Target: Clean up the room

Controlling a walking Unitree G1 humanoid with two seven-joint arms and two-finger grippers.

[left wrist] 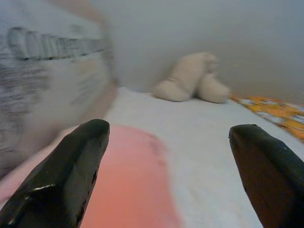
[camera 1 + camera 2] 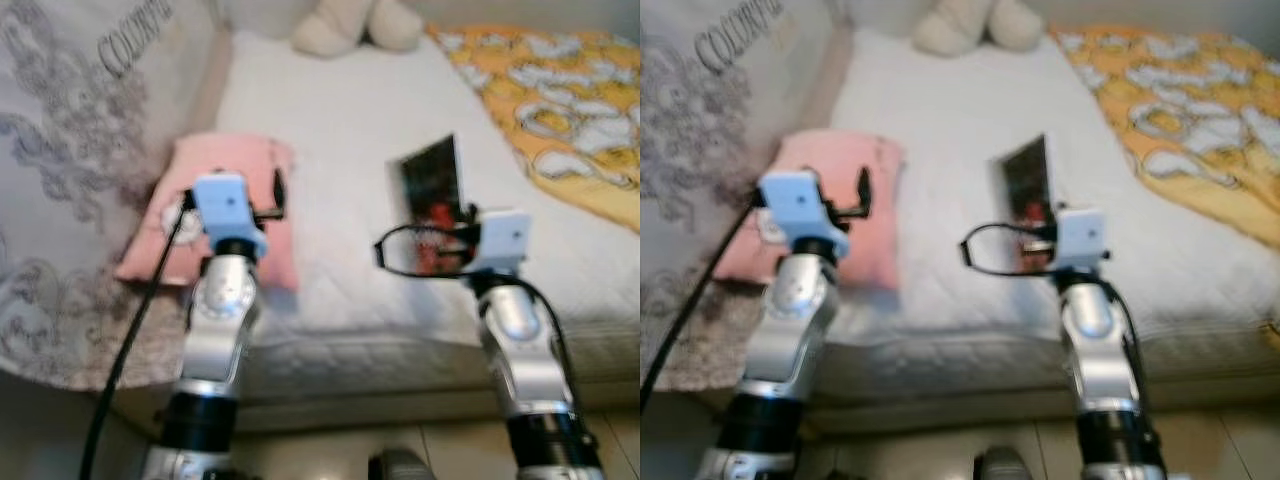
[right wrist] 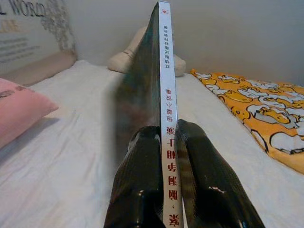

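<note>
My right gripper is shut on a thin book with a dark cover and a white spine. It holds the book on edge well above the white bed. From the head camera the book stands upright over the sheet near the bed's front, right of centre. My left gripper is open with nothing between its fingers. It hovers over a pink pillow lying at the bed's left side.
A cream plush toy rests at the far end of the bed. A yellow-orange patterned blanket covers the right side. A grey printed cover drapes the left. The mattress front edge lies below my arms.
</note>
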